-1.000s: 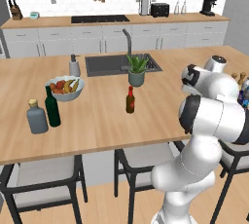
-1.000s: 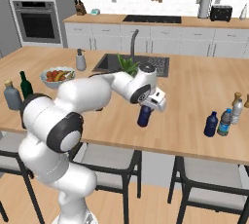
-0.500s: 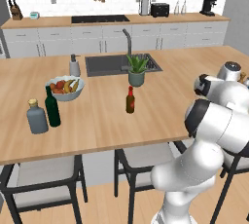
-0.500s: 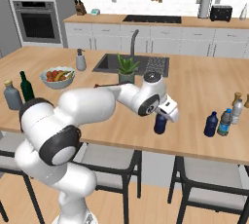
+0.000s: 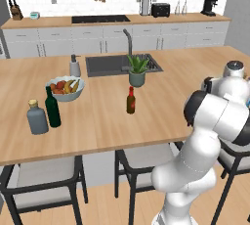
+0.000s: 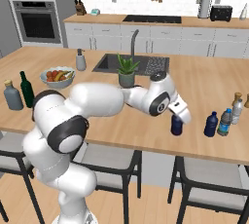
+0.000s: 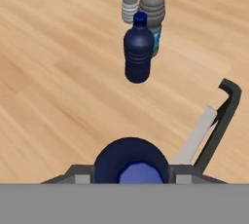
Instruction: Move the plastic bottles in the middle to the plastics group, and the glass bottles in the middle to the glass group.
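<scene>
Closed around a dark blue plastic bottle (image 6: 176, 125), your gripper (image 6: 178, 121) holds it upright on the wooden island (image 6: 214, 84), at the front edge. Just right of that held bottle you see the second dark blue bottle (image 6: 210, 124), and beside it the grey bottle with a blue cap and blue label. Well left of the held bottle, past the potted plant (image 5: 137, 69), stands the brown red-capped bottle (image 5: 131, 101), with the green wine bottle (image 5: 52, 107) and grey bottle (image 5: 36, 117) farther left.

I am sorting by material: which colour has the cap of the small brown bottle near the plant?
Red; the brown bottle shows best in the left base view.
</scene>
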Robot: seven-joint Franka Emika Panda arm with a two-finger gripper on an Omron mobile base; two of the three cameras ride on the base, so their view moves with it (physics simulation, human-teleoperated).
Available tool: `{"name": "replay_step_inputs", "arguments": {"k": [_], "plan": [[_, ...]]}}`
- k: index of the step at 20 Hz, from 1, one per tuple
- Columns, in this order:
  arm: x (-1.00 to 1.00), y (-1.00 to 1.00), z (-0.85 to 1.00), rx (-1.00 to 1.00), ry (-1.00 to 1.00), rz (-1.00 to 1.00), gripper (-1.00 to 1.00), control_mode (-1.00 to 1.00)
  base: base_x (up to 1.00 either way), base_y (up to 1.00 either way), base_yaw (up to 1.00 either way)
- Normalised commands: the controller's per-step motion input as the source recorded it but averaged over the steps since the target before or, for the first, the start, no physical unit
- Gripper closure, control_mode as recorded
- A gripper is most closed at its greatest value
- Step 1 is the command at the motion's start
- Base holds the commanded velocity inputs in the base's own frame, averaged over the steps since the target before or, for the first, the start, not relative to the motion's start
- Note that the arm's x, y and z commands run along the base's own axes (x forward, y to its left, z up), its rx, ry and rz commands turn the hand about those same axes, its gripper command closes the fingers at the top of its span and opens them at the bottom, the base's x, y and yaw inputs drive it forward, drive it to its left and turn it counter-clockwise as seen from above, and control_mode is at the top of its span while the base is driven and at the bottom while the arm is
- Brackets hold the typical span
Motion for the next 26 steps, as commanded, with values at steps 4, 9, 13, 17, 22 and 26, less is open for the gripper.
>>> {"name": "replay_step_inputs", "arguments": {"k": [4, 9, 13, 17, 22, 26], "plan": [[0.13, -0.57, -0.06, -0.06, 0.06, -0.13, 1.00, -1.00, 0.00, 0.00, 0.00], [0.12, -0.43, -0.10, -0.01, 0.06, -0.07, 1.00, -1.00, 0.00, 0.00, 0.00], [0.18, -0.40, -0.11, 0.00, 0.06, -0.04, 1.00, -1.00, 0.00, 0.00, 0.00], [0.19, -0.13, -0.13, 0.01, 0.01, -0.03, 1.00, -1.00, 0.00, 0.00, 0.00], [0.20, -0.17, -0.10, 0.01, 0.00, 0.00, 1.00, -1.00, 0.00, 0.00, 0.00], [0.16, -0.13, -0.17, 0.00, 0.00, 0.00, 1.00, -1.00, 0.00, 0.00, 0.00]]}}
